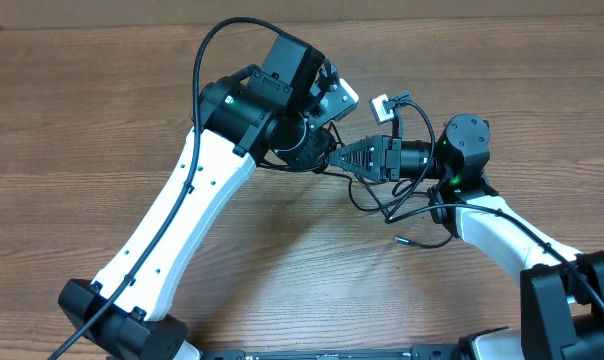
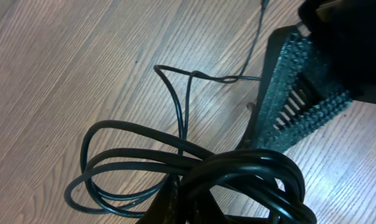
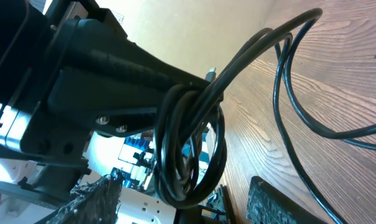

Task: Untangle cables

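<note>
My left gripper [image 3: 182, 78] is clenched on the cables [image 2: 250, 165], whose coil is wound round its tip near the middle of the table [image 1: 82, 100]. From the coil the loose strands trail toward 4 o'clock. My right gripper [image 2: 294, 106] is released and empty, just at 3 o'clock of the coil and pointing at it, so it is the nearer to the slack. A white wrist camera is at 1 o'clock. I judge the right wrist crowds those strands.
</note>
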